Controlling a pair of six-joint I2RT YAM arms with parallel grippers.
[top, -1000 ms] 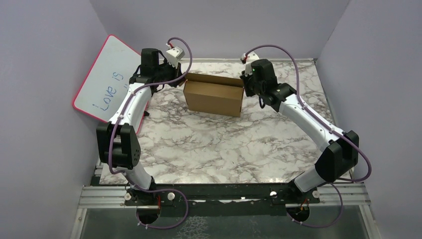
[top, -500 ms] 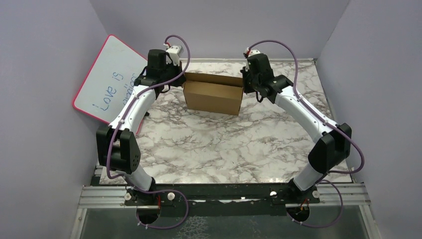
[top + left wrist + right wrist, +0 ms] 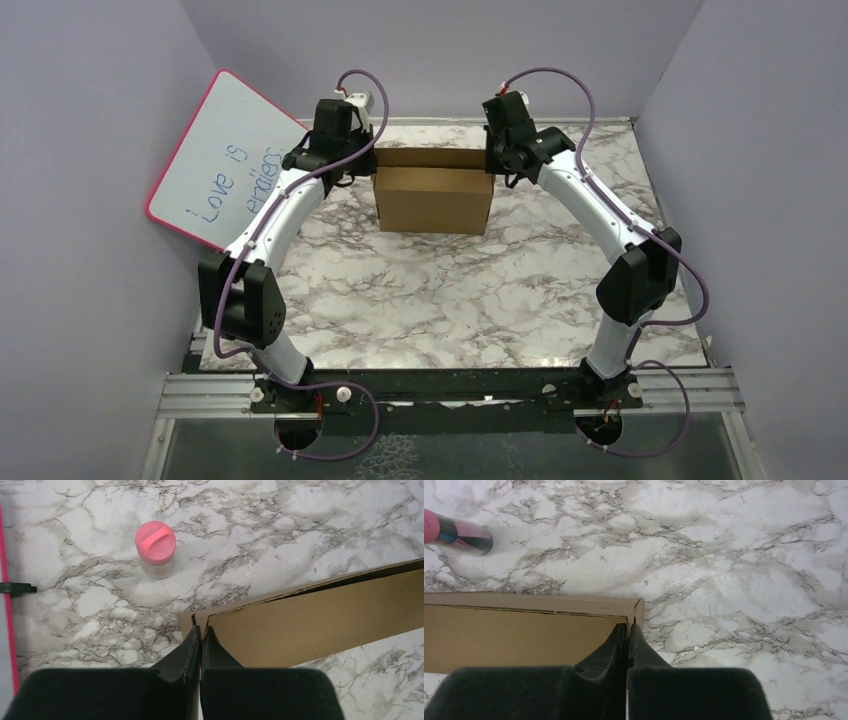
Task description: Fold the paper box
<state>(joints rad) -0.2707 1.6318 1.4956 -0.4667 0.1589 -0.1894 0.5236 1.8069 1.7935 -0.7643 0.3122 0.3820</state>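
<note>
The paper box (image 3: 432,198) is a folded brown cardboard box standing at the far middle of the marble table (image 3: 450,300). My left gripper (image 3: 372,162) is at its far left corner and my right gripper (image 3: 491,162) at its far right corner. In the left wrist view the left gripper (image 3: 201,629) is shut, its tips over a slit at the corner of the box (image 3: 320,620). In the right wrist view the right gripper (image 3: 629,626) is shut too, its tips at the corner of the box (image 3: 514,635). I cannot see cardboard between either pair of fingers.
A pink-framed whiteboard (image 3: 225,160) with writing leans against the left wall. A small bottle with a pink cap (image 3: 155,547) stands on the table behind the box; the same bottle (image 3: 461,536) shows in the right wrist view. Purple walls close in three sides.
Both grippers have barely moved and are still at the box's far corners. The box has turned from a slight angle to nearly square with the table.
</note>
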